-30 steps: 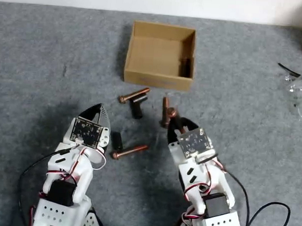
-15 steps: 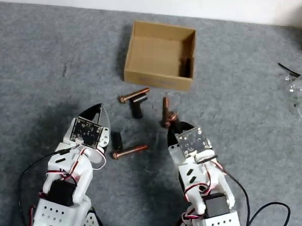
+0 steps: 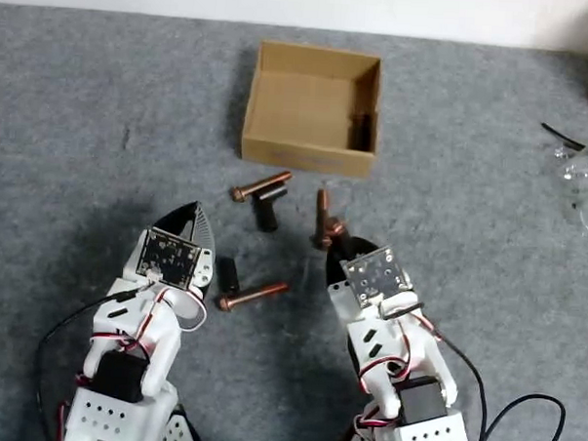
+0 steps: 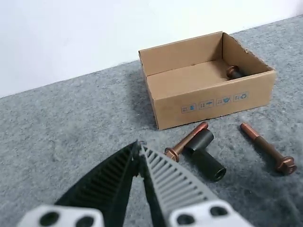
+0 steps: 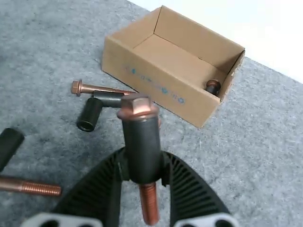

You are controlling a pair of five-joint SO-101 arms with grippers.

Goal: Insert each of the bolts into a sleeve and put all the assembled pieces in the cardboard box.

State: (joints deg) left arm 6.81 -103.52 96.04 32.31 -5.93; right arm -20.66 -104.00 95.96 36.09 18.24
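**Sleeved bolt gripped on the right, pulled back a touch, then held**

The grey desk (image 3: pixel 103 124) carried everything. The cardboard box (image 3: pixel 307 155) sat at 12 o'clock from the middle of the high view, with one finished piece (image 3: pixel 359 132) already against its 3 o'clock wall.

My right arm (image 3: pixel 395 362) came in from 5 o'clock and my left arm (image 3: pixel 137 341) from 7 o'clock. My right jaws were clamped on the sleeved bolt (image 5: pixel 142 142), its copper head above the black sleeve and its thread showing below. My left jaws were pressed together on nothing, over the desk at 9 o'clock from the loose parts.

Over the last second that copper head slid slightly toward 6 o'clock. For the final half second nothing moved, and my left arm did not move at all. I judged this insertion done and the piece ready to carry toward 12 o'clock.

Three bolts lay loose: the far bolt (image 3: pixel 260 186) at 10 o'clock from my right jaws, the middle bolt (image 3: pixel 322 204) just beside them at 12, and the near bolt (image 3: pixel 254 296) at 8. What looked like two sleeves touching (image 3: pixel 266 210) lay by the far bolt, and a single sleeve (image 3: pixel 229 274) lay by the near one.
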